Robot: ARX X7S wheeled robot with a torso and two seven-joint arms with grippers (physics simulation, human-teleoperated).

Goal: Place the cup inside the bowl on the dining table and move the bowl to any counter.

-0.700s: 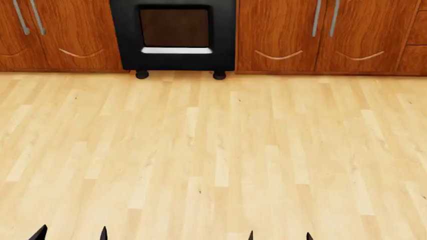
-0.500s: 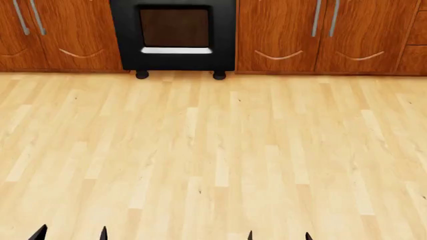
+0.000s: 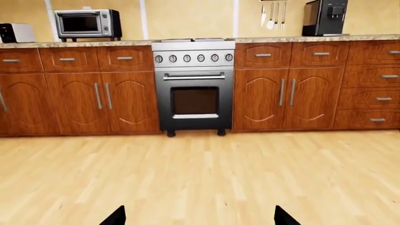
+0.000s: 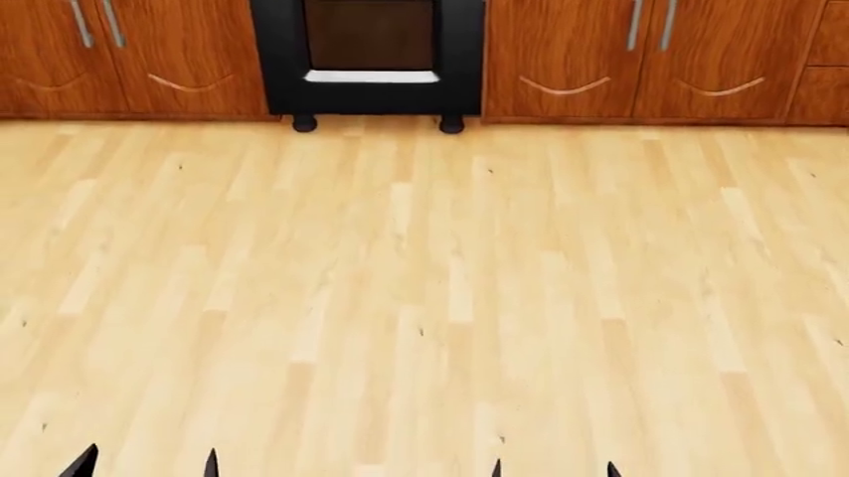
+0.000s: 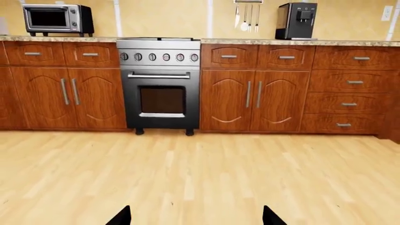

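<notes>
1. The robot faces a run of kitchen cabinets (image 5: 256,98) in reddish-brown wood across a pale plank floor (image 4: 424,298).
2. Left gripper (image 4: 146,465): in the head view only two dark fingertips poke up at the lower edge, set well apart. The left wrist view shows the same pair of tips (image 3: 115,216) with bare floor between them. Jaws spread, nothing held.
3. Right gripper (image 4: 555,469): two dark tips at the lower edge of the head view, apart from each other; in the right wrist view they stand wide with floor between. Spread, nothing between them.
4. Cup, bowl and dining table: none of the three views shows them. Their location cannot be told from here.
5. Counter (image 5: 350,42): speckled brown-tan granite top running along the cabinets against a yellow wall, on both sides of the stove (image 5: 161,84).
6. The stove is steel and black, with a row of knobs over the oven door handle and a dark oven window. The head view catches only its lower part and feet.
7. On the counter, one side of the stove: a silver toaster oven, with a small white appliance (image 3: 17,33) beside it, type not clear.
8. On the other side: a black coffee machine (image 5: 295,21). Utensils (image 5: 247,16) hang on the wall between it and the stove.
9. A stack of drawers (image 5: 353,91) fills the cabinet end nearest the coffee machine.
</notes>
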